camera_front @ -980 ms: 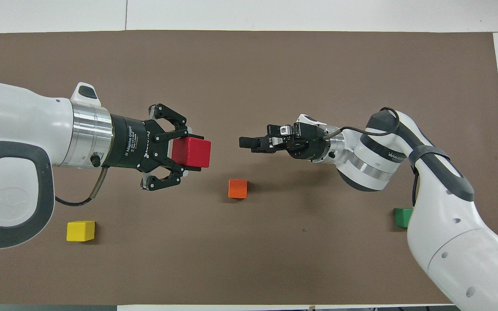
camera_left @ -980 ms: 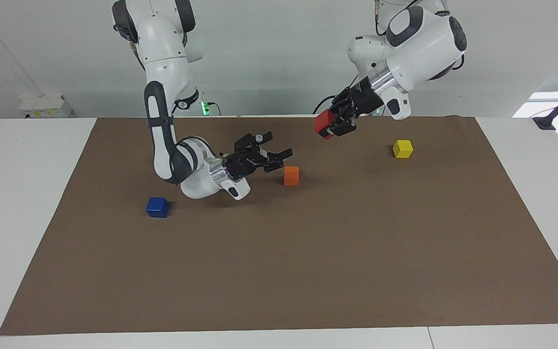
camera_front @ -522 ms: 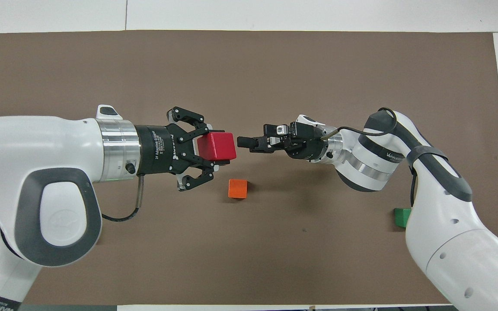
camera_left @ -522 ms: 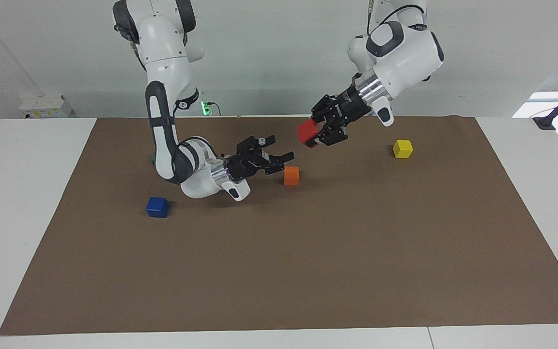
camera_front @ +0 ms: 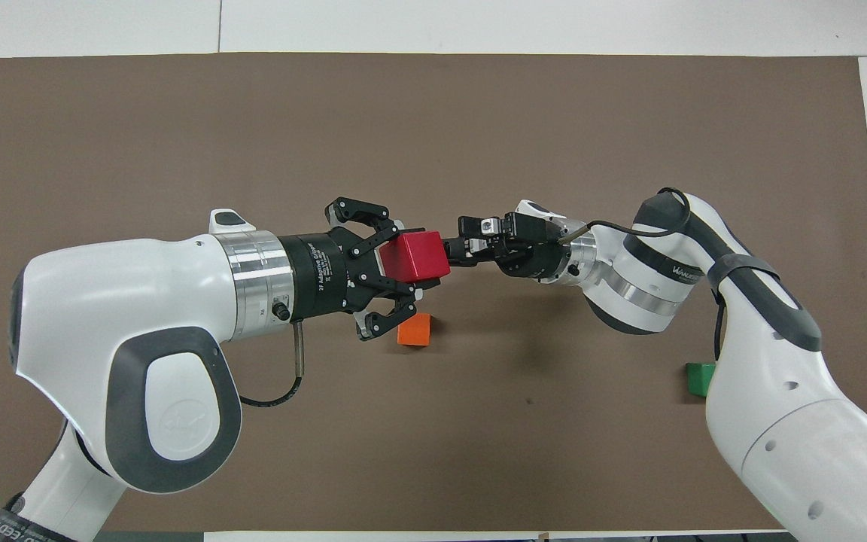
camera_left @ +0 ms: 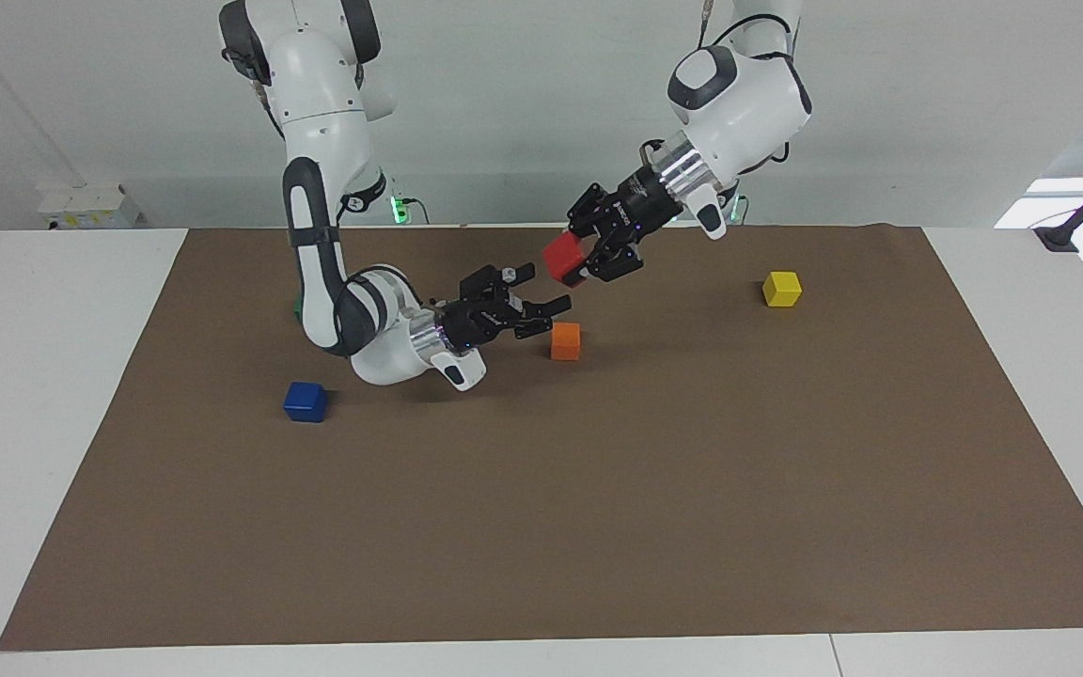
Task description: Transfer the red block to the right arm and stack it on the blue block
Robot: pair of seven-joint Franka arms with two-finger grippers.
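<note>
My left gripper [camera_left: 575, 264] is shut on the red block [camera_left: 561, 255] and holds it in the air over the middle of the brown mat, above the orange cube. In the overhead view the red block [camera_front: 420, 255] sits in the left gripper [camera_front: 412, 265], its free face toward the right gripper [camera_front: 454, 251]. My right gripper [camera_left: 539, 290] is open and high over the mat, with its fingertips just short of the red block and a little below it. The blue block [camera_left: 305, 401] lies on the mat toward the right arm's end. The right arm hides it in the overhead view.
An orange cube [camera_left: 565, 340] lies on the mat under the two grippers and shows in the overhead view [camera_front: 414, 330]. A yellow cube [camera_left: 781, 289] lies toward the left arm's end. A green cube [camera_front: 701, 378] lies beside the right arm, near the robots.
The left gripper has carried the red block toward the right gripper, closing the gap until the block is at its fingertips. The right gripper has hardly moved and stays open.
</note>
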